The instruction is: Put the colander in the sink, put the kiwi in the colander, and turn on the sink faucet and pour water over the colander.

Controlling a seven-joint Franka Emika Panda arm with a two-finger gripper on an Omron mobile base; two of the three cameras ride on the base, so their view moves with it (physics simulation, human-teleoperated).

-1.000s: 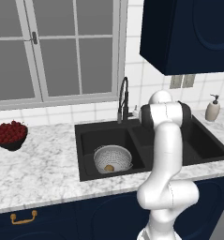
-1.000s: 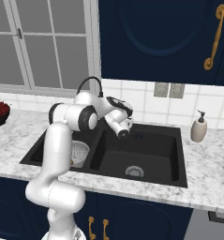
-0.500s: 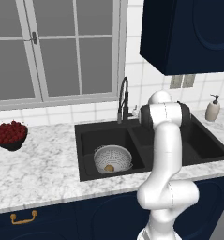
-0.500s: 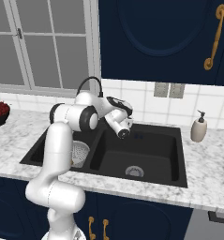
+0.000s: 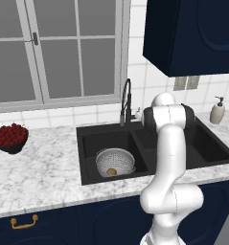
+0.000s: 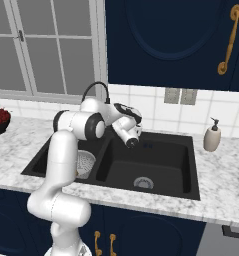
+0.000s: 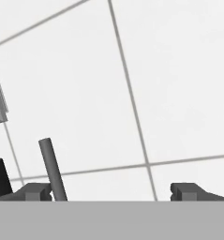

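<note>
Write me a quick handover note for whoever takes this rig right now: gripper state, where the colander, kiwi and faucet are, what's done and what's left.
Gripper: open, empty, raised over the sink by the backsplash; in the hand view a thin dark rod stands just inside one finger, untouched.
Colander: sitting in the left basin.
Kiwi: inside the colander.
Sink faucet: behind the divider between the basins; no water visible.
Done: colander in the sink, kiwi in the colander.
Left: turn the faucet on and run water over the colander.

Marble counter [image 5: 49, 167], berry bowl [image 5: 10, 138], soap dispenser [image 6: 211, 136]
</note>
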